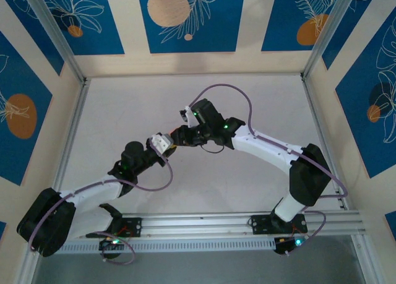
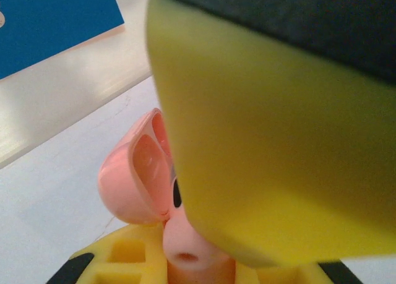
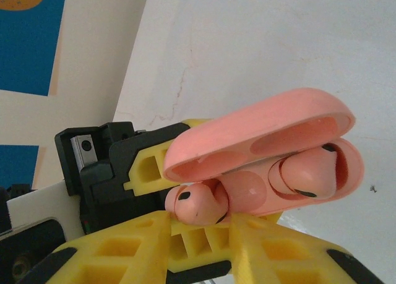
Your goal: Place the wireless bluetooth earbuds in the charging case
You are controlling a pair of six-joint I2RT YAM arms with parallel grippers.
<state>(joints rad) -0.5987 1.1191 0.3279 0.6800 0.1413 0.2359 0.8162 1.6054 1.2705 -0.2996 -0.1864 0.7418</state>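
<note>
The salmon-pink charging case (image 3: 278, 129) hangs above the table with its lid (image 2: 133, 179) swung open. My left gripper (image 2: 192, 268) is shut on its body; one of that gripper's yellow fingers (image 3: 151, 166) presses the case from behind in the right wrist view. One earbud (image 3: 312, 172) sits in the case's right socket. The other earbud (image 3: 198, 203) is just by my right gripper's open fingers, at the mouth of the left socket and touching the case rim. Both grippers meet over mid-table (image 1: 172, 140). A right finger (image 2: 278, 142) blocks most of the left wrist view.
The white tabletop (image 1: 247, 98) is bordered by aluminium rails (image 1: 68, 148) at the left, right and front. Blue-and-cream patterned walls (image 1: 185, 18) close in the back and sides. A purple cable (image 1: 229, 89) loops over the right arm.
</note>
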